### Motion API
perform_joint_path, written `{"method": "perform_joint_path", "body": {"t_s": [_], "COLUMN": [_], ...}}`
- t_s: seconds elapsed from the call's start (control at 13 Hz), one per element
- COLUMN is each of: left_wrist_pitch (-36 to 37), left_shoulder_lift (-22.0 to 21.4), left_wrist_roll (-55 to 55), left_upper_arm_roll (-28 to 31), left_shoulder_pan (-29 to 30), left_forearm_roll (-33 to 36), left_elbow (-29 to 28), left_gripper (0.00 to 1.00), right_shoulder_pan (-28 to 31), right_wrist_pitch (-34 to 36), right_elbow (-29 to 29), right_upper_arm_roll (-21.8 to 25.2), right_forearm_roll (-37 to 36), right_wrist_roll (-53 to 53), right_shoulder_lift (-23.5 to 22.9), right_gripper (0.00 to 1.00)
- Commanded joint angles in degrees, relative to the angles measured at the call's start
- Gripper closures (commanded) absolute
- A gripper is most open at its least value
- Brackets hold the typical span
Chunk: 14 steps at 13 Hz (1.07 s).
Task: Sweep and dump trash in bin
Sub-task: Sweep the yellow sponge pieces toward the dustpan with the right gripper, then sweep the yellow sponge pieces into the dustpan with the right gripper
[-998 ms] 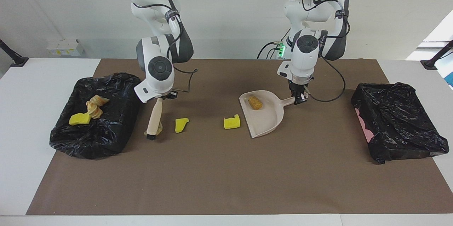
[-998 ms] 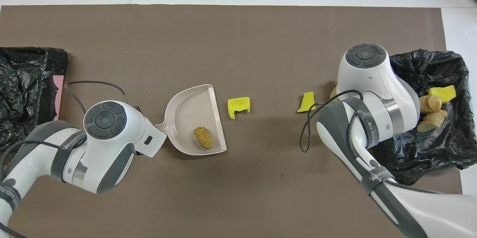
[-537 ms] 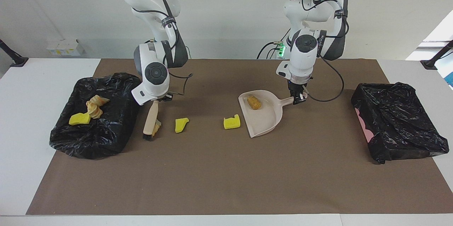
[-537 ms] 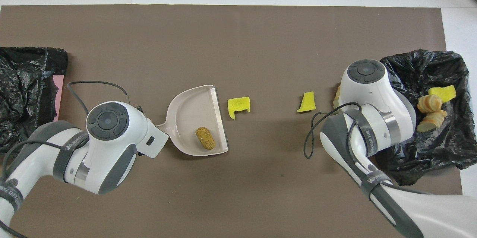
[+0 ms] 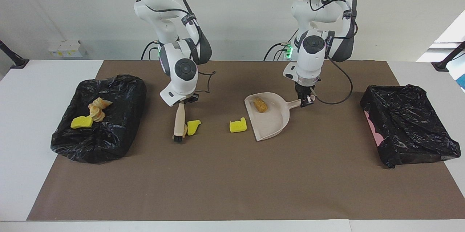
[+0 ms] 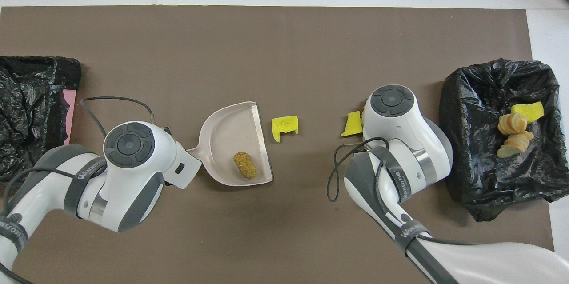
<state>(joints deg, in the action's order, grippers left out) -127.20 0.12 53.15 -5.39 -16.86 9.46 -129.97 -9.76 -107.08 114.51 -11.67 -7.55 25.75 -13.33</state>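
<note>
My right gripper [image 5: 183, 100] is shut on the handle of a small brush [image 5: 178, 120], whose bristles rest on the mat. A tan scrap [image 5: 185, 129] and a yellow sponge piece [image 5: 194, 126] lie against the brush on its dustpan side. Another yellow sponge piece [image 5: 238, 125] sits just off the lip of the beige dustpan [image 5: 271, 119]. A tan lump [image 5: 260, 105] lies inside the pan. My left gripper [image 5: 305, 100] is shut on the dustpan's handle. The black-lined bin [image 5: 121, 116] at the right arm's end holds a yellow sponge [image 5: 81, 122] and bread-like lumps [image 5: 97, 110].
A second black-lined bin [image 5: 407, 126] stands at the left arm's end of the table, with pink showing at its edge. A brown mat [image 5: 232, 181] covers the table. Cables hang from both wrists close to the mat.
My right arm has swept the brush from beside the bin toward the dustpan, pushing the tan scrap and the yellow piece along. The left arm and the dustpan have barely moved.
</note>
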Motion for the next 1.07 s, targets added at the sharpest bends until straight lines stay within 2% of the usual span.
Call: {"method": "perform_joint_path", "body": {"t_s": [0.0, 0.31, 0.46, 0.61, 1.0], "left_wrist_pitch": [-0.51, -0.42, -0.51, -0.60, -0.95], "left_shoulder_lift": [-1.26, -1.26, -1.26, -1.26, -1.26], "left_wrist_roll": [-0.94, -0.94, -0.94, -0.86, -0.77], "left_upper_arm_roll": [0.55, 0.55, 0.64, 0.55, 0.55], "left_shoulder_pan": [-0.72, -0.72, -0.72, -0.63, -0.28], "left_forearm_roll": [0.38, 0.38, 0.38, 0.38, 0.38], "left_elbow": [-0.98, -0.98, -0.98, -0.98, -0.98], "left_gripper": [1.00, 1.00, 1.00, 1.00, 1.00], "right_shoulder_pan": [-3.23, -8.42, -12.28, -15.45, -20.30], "right_wrist_pitch": [-1.11, -4.98, -5.24, -8.83, -10.69], "right_elbow": [-2.27, -3.94, -6.39, -8.16, -9.40], "right_upper_arm_roll": [-0.46, -0.81, -0.81, -0.81, -0.90], "right_forearm_roll": [4.29, 10.96, 13.52, 16.59, 24.77], "right_wrist_roll": [-0.96, -0.96, -0.88, -0.79, -1.75], "right_shoulder_lift": [-2.13, -3.46, -5.82, -8.28, -7.95], "right_gripper": [1.00, 1.00, 1.00, 1.00, 1.00]}}
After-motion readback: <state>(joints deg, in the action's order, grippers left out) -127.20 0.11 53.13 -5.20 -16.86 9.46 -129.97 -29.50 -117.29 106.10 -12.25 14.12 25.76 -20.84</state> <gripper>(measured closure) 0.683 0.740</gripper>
